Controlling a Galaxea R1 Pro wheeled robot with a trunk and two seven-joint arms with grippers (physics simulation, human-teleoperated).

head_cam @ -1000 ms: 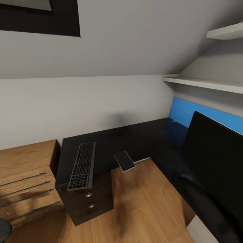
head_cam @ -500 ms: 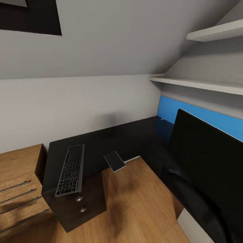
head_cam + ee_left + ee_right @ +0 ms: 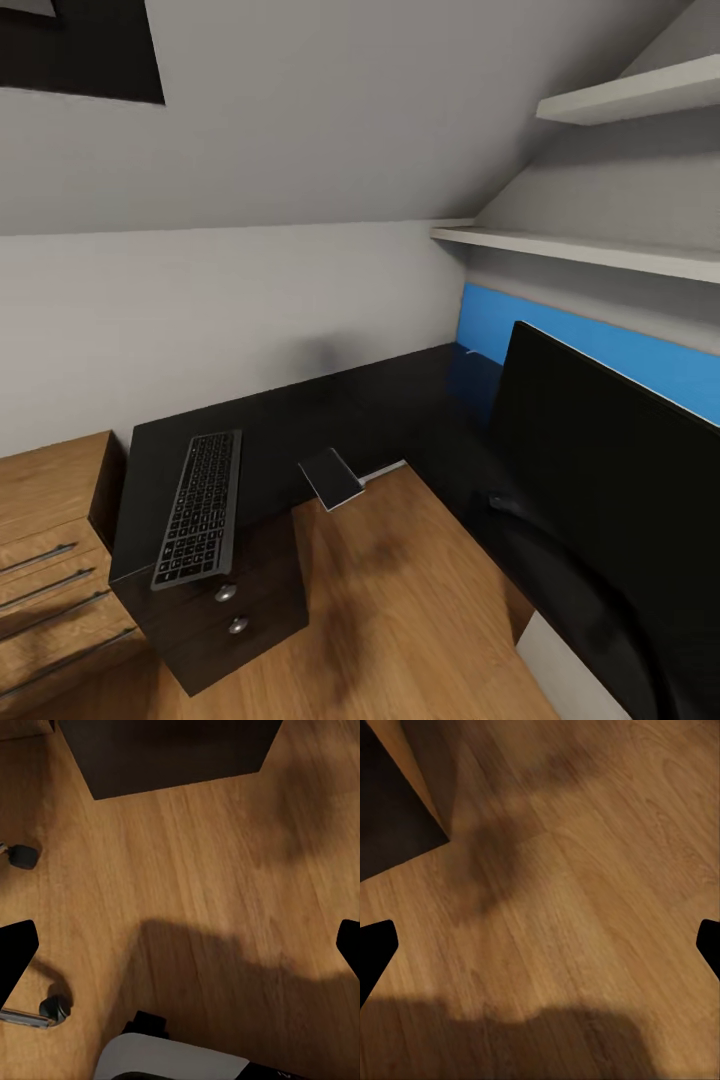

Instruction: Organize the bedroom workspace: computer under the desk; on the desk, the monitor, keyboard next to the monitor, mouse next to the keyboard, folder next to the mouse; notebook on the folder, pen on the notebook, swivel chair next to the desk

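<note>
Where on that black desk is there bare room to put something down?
The desk has a bare stretch between the keyboard and the monitor, running back to the wall. The notebook overhangs its front edge. The end over the drawers is taken by the keyboard, and the monitor crowds the right wing.

Soft, even light fills the room, with no glare. The desk (image 3: 330,420) top reads near black, its detail lost. Blurred shadows lie on the wood floor (image 3: 400,600) toward six o'clock. The wall (image 3: 250,300) carries a faint smudge of shade just above the desk. The wide head view tilts the room's lines.
</note>
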